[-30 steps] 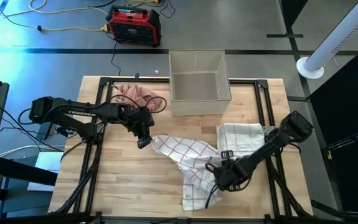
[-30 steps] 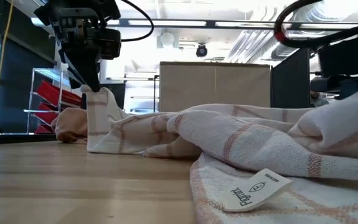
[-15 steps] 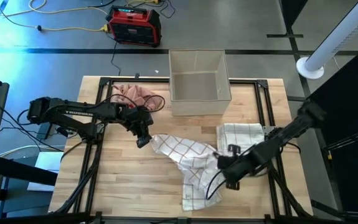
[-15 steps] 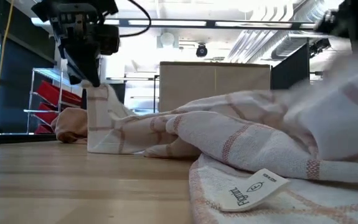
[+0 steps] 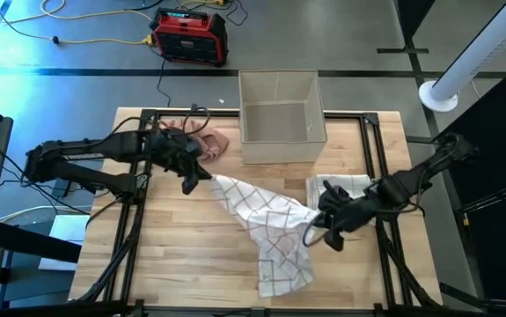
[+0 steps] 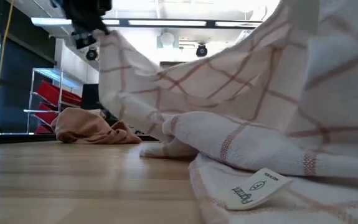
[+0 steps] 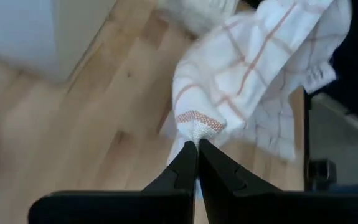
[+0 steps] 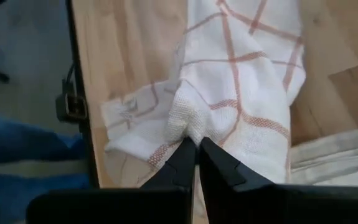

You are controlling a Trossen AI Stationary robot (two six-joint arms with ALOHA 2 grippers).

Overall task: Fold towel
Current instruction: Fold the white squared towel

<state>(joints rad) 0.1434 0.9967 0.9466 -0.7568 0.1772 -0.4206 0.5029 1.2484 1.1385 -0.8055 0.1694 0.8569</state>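
Two corners pinched, and the white towel with the thin red check [image 5: 270, 229] is up off the light wood table [image 5: 173, 264]. Left gripper [image 5: 193, 176] sits near the table's middle-left w/ its fingers pressed together on one hemmed corner; the left wrist view shows the cloth bunched right at the tips. Right gripper [image 5: 326, 220] is over on the right side, fingers clamped on another bunched corner, just beside a second, already folded white check towel [image 5: 341, 187]. Cloth hangs stretched between the two, sagging in the middle, w/ its lower end trailing on the wood toward the front edge.

Looks like the spread-out step: lift and pull taut before any fold. Next move, I'd say, calls for drawing the grippers apart so the sag goes, then laying it flat w/o dragging it over the folded one. A crumpled pink cloth [image 5: 201, 141] and an open beige box [image 5: 280, 116] sit at the back, clear of the action.
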